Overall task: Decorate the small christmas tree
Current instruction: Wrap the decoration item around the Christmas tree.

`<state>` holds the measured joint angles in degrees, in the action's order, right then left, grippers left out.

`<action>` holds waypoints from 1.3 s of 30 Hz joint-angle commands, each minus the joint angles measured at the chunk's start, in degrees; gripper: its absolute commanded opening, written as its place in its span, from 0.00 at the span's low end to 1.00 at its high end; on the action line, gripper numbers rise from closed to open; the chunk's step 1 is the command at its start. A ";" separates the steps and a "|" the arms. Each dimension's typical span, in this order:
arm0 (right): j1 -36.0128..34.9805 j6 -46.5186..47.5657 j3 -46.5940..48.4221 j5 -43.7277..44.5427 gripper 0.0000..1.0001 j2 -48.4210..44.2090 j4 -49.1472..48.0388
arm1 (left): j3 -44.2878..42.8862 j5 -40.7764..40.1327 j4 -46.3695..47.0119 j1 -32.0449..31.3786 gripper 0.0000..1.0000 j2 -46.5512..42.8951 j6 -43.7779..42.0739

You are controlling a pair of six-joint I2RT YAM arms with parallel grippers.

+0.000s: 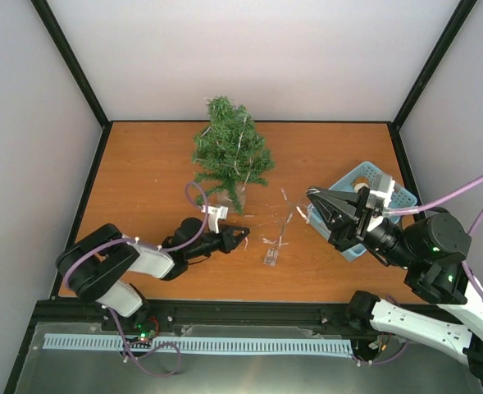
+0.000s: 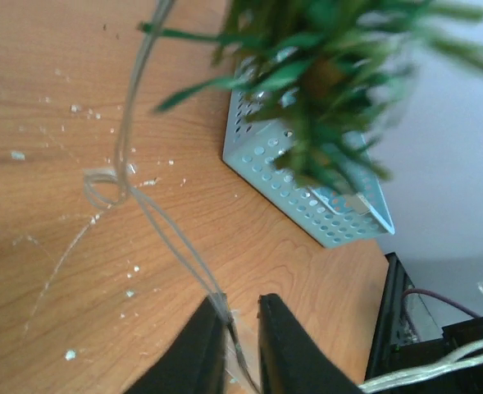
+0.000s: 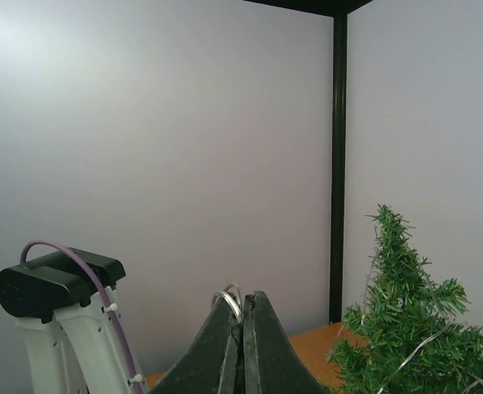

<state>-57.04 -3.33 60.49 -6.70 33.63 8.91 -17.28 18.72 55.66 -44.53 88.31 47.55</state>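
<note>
Small christmas tree (image 1: 231,156) stands upright at 12 o'clock of table (image 1: 143,164). L gripper (image 2: 241,300) is approx at 6 o'clock from tree: jaws nearly closed, narrow gap left, wire string (image 2: 179,250) runs through the gap. R gripper (image 3: 242,297), at 4 o'clock, is fully closed w/ a wire loop pinched. Blue basket (image 1: 364,174) at 3 o'clock side

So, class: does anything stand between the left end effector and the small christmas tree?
Nothing visible blocks it. Between the left end effector and the small christmas tree lies only table and some thin wire. A thin light wire passes between its fingers.
</note>
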 commanded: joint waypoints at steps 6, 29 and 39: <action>-0.51 0.97 -2.23 5.42 0.03 -2.51 5.12 | 0.25 -16.55 -27.91 -0.82 0.01 -29.21 -10.14; -0.44 2.57 -3.58 18.11 0.03 1.13 8.05 | -15.43 -11.48 -62.87 20.49 0.01 -44.60 -15.57; -0.45 11.13 -6.47 16.24 0.03 -1.26 10.00 | -22.41 -14.08 -65.31 22.73 0.01 -41.28 -20.16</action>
<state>-57.06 2.44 50.50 10.39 34.92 20.73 -34.81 4.95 -8.32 -22.70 45.17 30.50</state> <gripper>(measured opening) 0.032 0.007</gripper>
